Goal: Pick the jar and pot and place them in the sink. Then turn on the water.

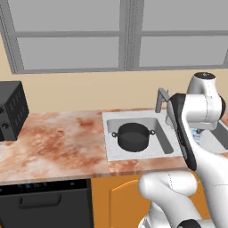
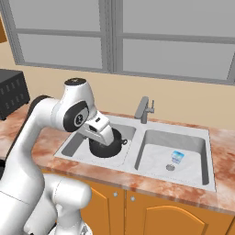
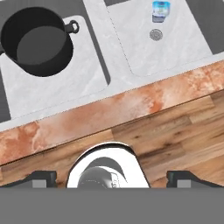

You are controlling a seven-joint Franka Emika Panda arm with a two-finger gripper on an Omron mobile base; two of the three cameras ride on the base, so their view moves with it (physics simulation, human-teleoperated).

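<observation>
low round black pot (image 1: 132, 136) with two small loop side handles is sitting upright in the left basin of the light grey double-basin sink (image 1: 108, 136), mouth facing up, handles lining up roughly left-right along the basin in the left base view. inside of it is looking dark and empty in the hand view (image 3: 37, 41).

small clear glass jar (image 2: 177, 157) is sitting in the right basin just beside the round drain (image 2: 170, 168). it is looking pale blue-white here, too small to tell if it is upright or lying over; in the hand view (image 3: 160, 10) it is sitting right above the drain (image 3: 155, 34).

grey angular faucet (image 2: 143, 109) is standing at the middle of the sink's back edge, spout pointing toward the basins.

sink is sitting in a reddish-brown marbled stone counter (image 1: 58, 142). orange cabinet doors (image 2: 156, 215) are running below it, a black dishwasher front (image 1: 44, 205) at lower left, a black box appliance (image 1: 11, 109) on the counter's left end, grey framed window (image 1: 120, 35) over a beige wall, wood plank floor (image 3: 183, 131) below.

hand (image 3: 111, 178) is hovering above the counter's front edge, well apart from pot and jar, dark fingertips (image 3: 41, 177) spread wide with nothing between them.
</observation>
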